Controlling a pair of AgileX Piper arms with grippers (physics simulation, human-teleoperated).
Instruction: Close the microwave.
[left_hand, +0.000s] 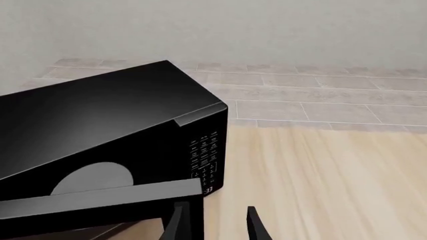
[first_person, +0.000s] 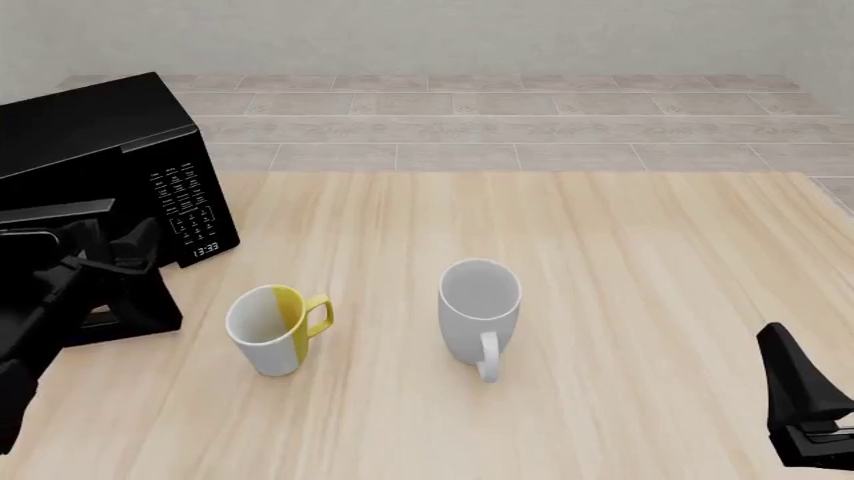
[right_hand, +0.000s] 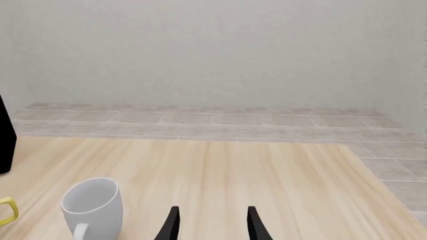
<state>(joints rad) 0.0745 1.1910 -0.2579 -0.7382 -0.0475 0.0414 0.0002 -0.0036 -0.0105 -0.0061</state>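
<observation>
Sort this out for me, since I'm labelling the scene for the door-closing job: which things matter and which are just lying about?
Part of the job:
- microwave, door swung open
- left gripper, open, at the door

Just lying about:
- yellow-and-white mug
- white mug
- right gripper, open, away from the microwave

The only readable text is on the microwave (first_person: 100, 150): a small digital clock display (first_person: 204, 248) at the foot of its keypad panel (first_person: 184, 200) shows "13:33" in white digits in the front view. In the left wrist view the same display (left_hand: 208, 190) shows only its last digits, "33" (the door edge hides the others). The keypad buttons carry white markings too small to read. Nothing else bears any lettering.
</observation>
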